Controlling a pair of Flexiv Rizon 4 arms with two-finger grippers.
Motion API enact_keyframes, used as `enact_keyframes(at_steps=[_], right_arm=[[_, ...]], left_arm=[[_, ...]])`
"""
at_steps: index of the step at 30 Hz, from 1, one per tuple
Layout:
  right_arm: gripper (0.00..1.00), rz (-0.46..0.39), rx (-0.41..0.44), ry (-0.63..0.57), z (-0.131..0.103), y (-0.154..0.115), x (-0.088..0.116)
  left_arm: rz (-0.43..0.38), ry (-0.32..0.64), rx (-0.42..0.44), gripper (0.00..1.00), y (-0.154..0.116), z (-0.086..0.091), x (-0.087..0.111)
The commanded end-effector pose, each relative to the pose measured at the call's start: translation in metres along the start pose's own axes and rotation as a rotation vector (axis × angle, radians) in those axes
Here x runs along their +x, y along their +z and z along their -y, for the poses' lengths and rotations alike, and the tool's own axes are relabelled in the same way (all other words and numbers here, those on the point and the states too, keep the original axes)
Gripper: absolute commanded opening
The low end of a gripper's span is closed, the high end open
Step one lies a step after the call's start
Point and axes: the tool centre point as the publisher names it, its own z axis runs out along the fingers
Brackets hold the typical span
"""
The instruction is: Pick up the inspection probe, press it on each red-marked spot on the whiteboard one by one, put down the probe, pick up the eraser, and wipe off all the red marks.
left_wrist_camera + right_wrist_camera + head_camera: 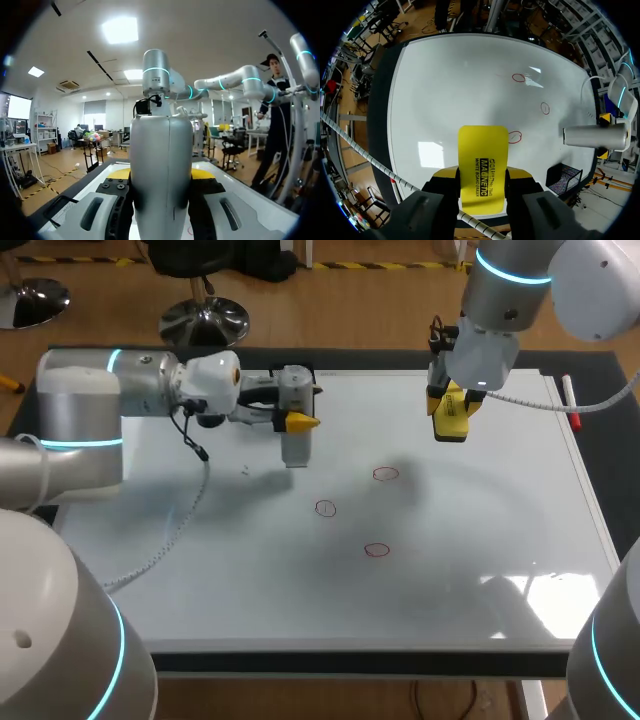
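Note:
My left gripper (300, 423) is shut on the grey-white inspection probe (295, 445), holding it over the back left of the whiteboard (200, 580), to the left of the marks. The left wrist view shows the probe (161, 165) clamped in the left gripper (161, 176). My right gripper (450, 412) is shut on the yellow eraser (452, 422) above the board's back right. In the right wrist view the eraser (482, 172) sits in the right gripper (483, 175), and the probe (592, 136) is off to one side. Three red circles (385, 474) (325, 508) (376, 550) are drawn mid-board.
A red marker (571, 402) lies at the board's right edge. A black mesh tray (563, 177) stands on the board near its back edge, behind the probe. Apart from the red circles, the front half of the whiteboard is bare white surface.

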Motion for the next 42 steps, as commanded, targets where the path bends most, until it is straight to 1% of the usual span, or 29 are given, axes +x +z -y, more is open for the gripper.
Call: enact_keyframes(at_steps=[1, 7, 11, 20, 35, 42], right_arm=[[0.00, -0.002, 0.002, -0.002, 0.000, -0.001, 0.001], [0.00, -0.002, 0.002, -0.002, 0.000, -0.001, 0.001], [0.00, -0.002, 0.002, -0.002, 0.000, -0.001, 0.001], [0.00, -0.002, 0.002, -0.002, 0.000, -0.001, 0.001], [0.00, -0.002, 0.002, -0.002, 0.000, -0.001, 0.001], [0.00, -0.002, 0.002, -0.002, 0.000, -0.001, 0.001]], left_arm=[[0.032, 0.005, -0.025, 0.00, -0.021, 0.012, 0.003], [0.073, 0.013, -0.044, 0.00, -0.043, 0.014, -0.004], [0.099, 0.012, -0.038, 0.00, -0.053, 0.014, -0.006], [0.151, -0.003, -0.036, 0.00, -0.071, 0.005, -0.008], [0.191, -0.014, -0.024, 0.00, -0.082, -0.001, -0.010], [0.190, -0.012, -0.013, 0.00, -0.082, -0.001, -0.010]])
